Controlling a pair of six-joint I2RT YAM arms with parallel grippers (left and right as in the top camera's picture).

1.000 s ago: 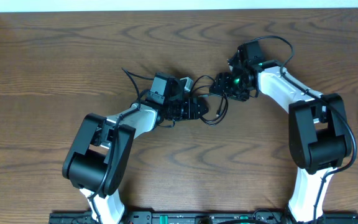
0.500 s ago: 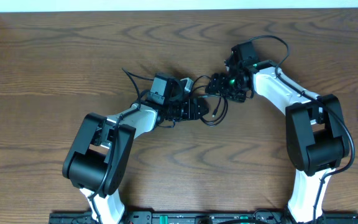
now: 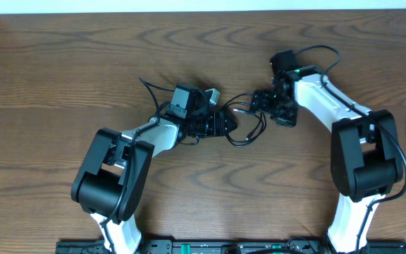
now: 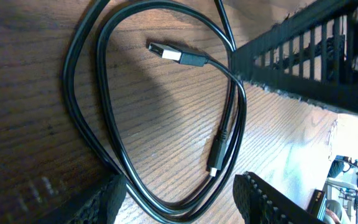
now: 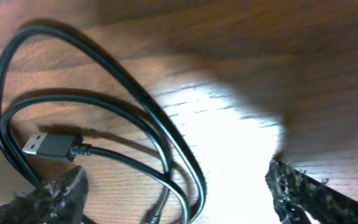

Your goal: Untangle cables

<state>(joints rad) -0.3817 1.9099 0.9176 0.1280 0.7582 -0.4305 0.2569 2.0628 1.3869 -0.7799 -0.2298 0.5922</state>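
Left wrist — black cable [image 4: 191, 60] loop, inside spread left hand [image 4: 182, 199]

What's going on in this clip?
Two robot arms meet mid-table over a thin black cable with a silver USB plug, lying in loose loops on the brown wooden table. The left gripper is open, its fingers either side of the loop's lower bend without pinching it. The right gripper is open too, with the loops off to one side. Nothing is held right now, and the cable is not yet laid out straight.
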